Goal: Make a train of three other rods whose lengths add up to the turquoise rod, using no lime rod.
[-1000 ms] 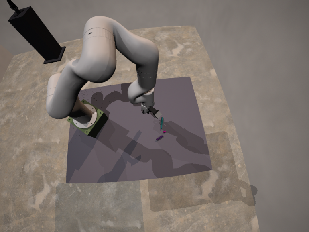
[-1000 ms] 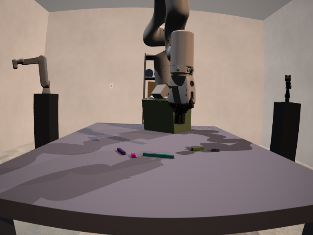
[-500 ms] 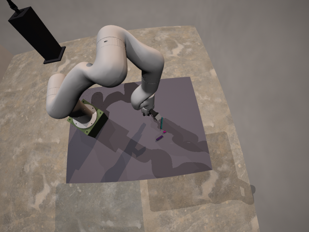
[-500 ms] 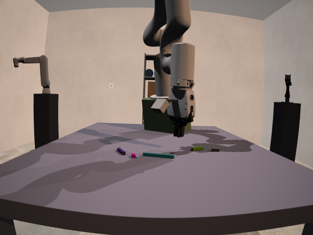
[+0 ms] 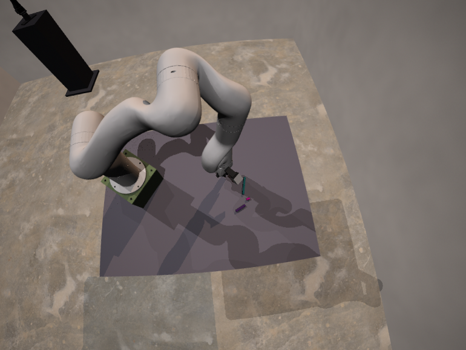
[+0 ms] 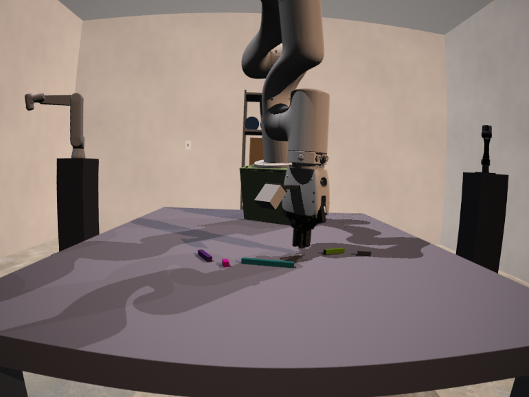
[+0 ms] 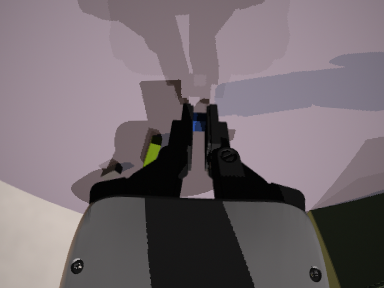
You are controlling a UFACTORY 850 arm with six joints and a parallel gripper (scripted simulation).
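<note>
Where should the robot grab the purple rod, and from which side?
Probably around its middle, coming straight down from above, with one finger on each long side. The purple rod lies flat, long and narrow, and the magenta rod sits off one end, not against those sides.

Plain beige walls (image 6: 141, 76), grey ceiling (image 6: 264, 6)

Pale rounded arm (image 5: 177, 97) (image 6: 301, 38), black pincer (image 5: 226, 171) (image 6: 301, 245) (image 7: 199, 118), small screws.
</note>
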